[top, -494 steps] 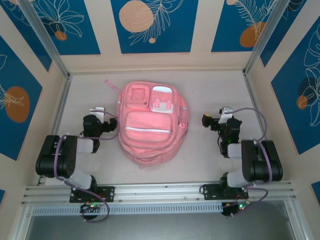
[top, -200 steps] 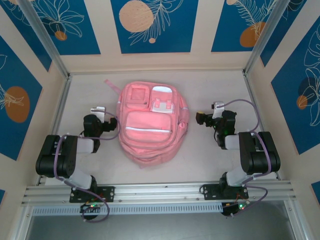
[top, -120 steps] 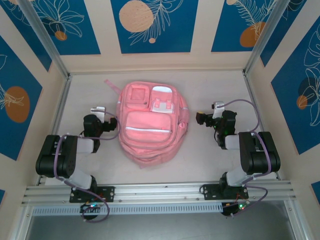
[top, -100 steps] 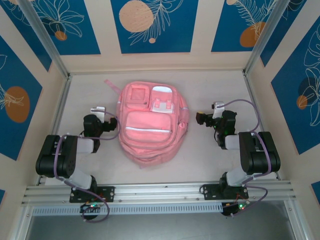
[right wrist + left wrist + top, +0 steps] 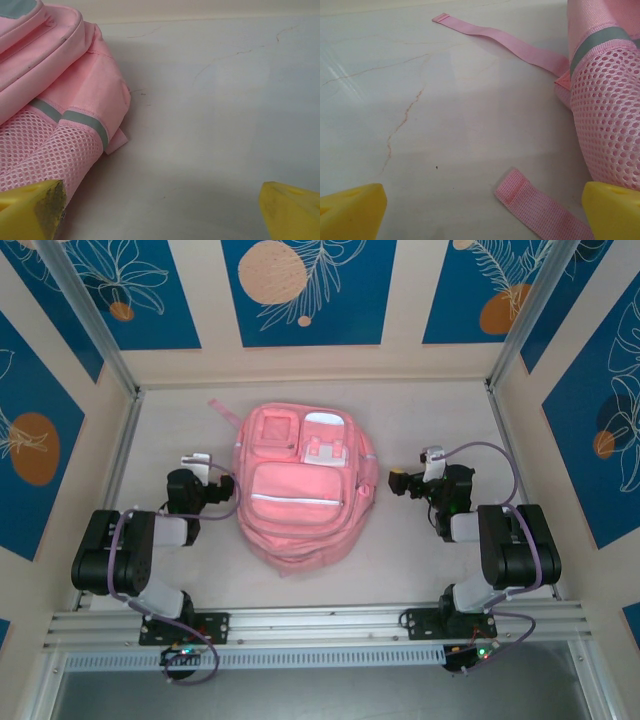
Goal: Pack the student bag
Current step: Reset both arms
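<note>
Left claw [image 5: 203, 466], jaws spread wide and holding nothing, sits low over the pale marbled counter [image 5: 430, 410] just off the left side of the student bag [image 5: 300, 490]. From the left wrist camera, its two yellow fingertips [image 5: 351, 210] frame the bottom corners of the picture; the right-hand one lies close against the bag's pink mesh side pocket [image 5: 607, 115], though contact cannot be told. Between the fingertips the loose end of a short pink strap [image 5: 535, 202] lies flat on the counter, and farther off a long pink strap [image 5: 505, 42] runs from the bag out across the bare surface. Right claw [image 5: 400, 480] is likewise spread apart and empty, pointing at the bag's right side from just beside it. In the right wrist view its yellow fingertips [image 5: 292, 210] sit at the lower corners, the left one smudged dark and next to the mesh pocket on that side, which is topped by a grey band [image 5: 82, 122]. The bag itself — large, soft and pink — lies flat on its back in the middle of the counter between the two arms, front pockets facing up, with a pale shiny panel [image 5: 322, 420] near its far end. Cream walls with blue leaf-patterned panels [image 5: 300, 290] enclose the counter — a metal rail [image 5: 320, 620] carrying both arm bases runs along the near edge.
</note>
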`<state>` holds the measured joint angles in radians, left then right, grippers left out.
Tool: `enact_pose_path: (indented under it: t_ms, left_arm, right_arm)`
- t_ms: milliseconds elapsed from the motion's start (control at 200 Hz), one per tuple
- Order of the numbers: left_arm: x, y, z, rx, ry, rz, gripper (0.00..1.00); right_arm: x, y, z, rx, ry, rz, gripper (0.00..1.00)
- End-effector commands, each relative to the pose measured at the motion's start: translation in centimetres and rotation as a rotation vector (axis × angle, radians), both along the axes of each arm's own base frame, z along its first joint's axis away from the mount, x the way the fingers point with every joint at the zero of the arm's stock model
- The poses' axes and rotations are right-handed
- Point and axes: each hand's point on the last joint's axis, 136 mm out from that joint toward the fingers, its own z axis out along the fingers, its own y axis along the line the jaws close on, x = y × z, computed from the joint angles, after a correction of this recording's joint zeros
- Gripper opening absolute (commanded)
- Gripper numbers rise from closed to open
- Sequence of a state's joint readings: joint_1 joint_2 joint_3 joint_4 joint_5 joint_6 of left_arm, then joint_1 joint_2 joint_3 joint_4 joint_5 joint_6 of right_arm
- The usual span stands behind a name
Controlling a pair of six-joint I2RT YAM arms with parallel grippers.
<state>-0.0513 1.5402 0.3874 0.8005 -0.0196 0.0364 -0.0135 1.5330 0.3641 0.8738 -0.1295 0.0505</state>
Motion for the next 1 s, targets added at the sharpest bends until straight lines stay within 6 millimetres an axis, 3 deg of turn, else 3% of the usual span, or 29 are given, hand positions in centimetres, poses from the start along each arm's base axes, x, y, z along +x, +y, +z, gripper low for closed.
enact_pose_path:
  t_ms: [0,990]
  left_arm:
    - [0.73,-0.36,1.36,0.011,-0.049,-0.009,1.0]
    - [0.82,-0.38,1.32,0.011,-0.045,-0.01,1.0]
  right_arm:
    - [0.26,0.14,1.12,-0.012,-0.046,0.022,0.99]
    - [0.25,0.14,1.11,-0.013,-0.046,0.022,0.99]
